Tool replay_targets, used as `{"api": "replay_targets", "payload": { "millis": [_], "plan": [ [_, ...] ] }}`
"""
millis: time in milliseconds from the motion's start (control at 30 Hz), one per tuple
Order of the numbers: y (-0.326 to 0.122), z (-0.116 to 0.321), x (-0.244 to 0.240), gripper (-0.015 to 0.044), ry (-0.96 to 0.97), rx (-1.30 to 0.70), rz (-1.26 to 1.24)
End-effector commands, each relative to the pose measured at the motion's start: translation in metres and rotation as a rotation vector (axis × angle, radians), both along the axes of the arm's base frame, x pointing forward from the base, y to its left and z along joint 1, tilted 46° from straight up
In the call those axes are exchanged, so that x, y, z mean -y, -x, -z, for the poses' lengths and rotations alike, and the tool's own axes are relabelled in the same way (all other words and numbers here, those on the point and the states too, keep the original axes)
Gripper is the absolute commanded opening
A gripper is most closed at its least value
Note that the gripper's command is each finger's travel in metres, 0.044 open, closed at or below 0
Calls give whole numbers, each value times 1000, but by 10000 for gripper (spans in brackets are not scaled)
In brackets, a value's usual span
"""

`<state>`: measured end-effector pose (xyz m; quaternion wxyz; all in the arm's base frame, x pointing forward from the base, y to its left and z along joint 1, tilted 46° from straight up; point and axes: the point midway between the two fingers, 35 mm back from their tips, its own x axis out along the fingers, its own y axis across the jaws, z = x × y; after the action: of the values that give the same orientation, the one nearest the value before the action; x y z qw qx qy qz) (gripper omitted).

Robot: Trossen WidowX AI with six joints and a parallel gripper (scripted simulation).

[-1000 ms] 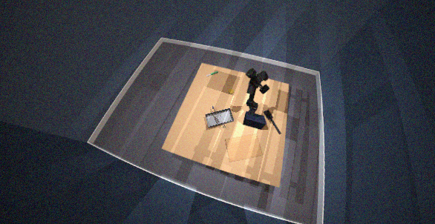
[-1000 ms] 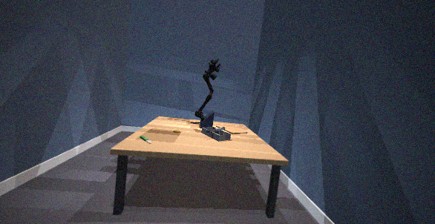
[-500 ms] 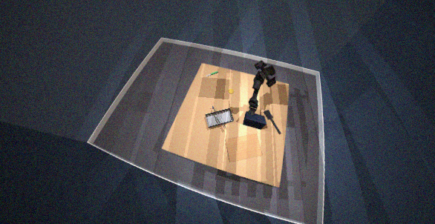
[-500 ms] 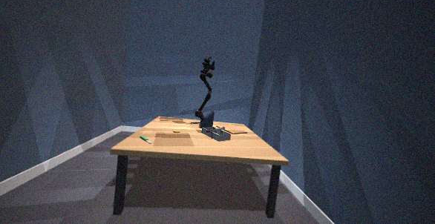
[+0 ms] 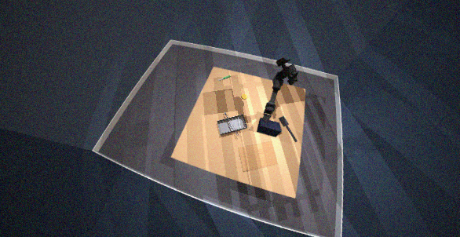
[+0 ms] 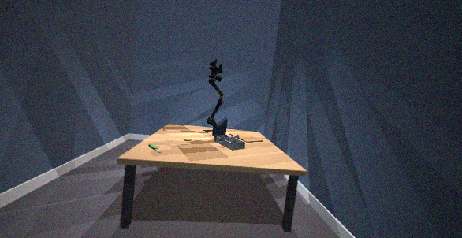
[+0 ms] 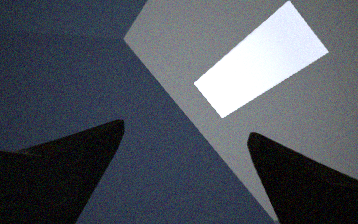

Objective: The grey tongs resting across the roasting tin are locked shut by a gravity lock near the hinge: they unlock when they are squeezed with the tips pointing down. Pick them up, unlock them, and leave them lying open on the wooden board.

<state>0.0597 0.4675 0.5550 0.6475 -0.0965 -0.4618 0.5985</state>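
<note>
The grey tongs (image 5: 236, 134) lie across the roasting tin (image 5: 225, 133) (image 6: 238, 146), with their ends sticking out past its two long sides. They look closed, but the lock is too small to make out. The wooden board (image 5: 259, 156) (image 6: 250, 139) lies flat on the table, with nothing seen on it. My gripper (image 6: 217, 63) (image 7: 186, 131) is open and empty, high above the table and far from the tongs. Its fingers point upward; the wrist view shows only the wall, the ceiling and a bright panel between and beyond them.
A dark blue block (image 5: 269, 128) (image 6: 221, 128) stands at the arm's foot, near the tin. A dark long-handled tool (image 5: 290, 129) lies beside it. A small yellow thing (image 5: 244, 96) (image 6: 188, 139) and a green-handled tool (image 5: 225, 78) (image 6: 153, 146) lie farther off on the table.
</note>
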Motion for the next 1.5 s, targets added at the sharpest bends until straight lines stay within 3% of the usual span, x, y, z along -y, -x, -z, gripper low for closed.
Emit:
{"api": "replay_targets", "payload": {
  "millis": [0,700,1333,1467],
  "plan": [
    [12,-20,17,440,-72,24,8],
    [82,-111,139,440,-472,113,-34],
    [122,-164,281,440,-834,98,-111],
    [125,-176,334,440,-961,83,-141]
  ]
}}
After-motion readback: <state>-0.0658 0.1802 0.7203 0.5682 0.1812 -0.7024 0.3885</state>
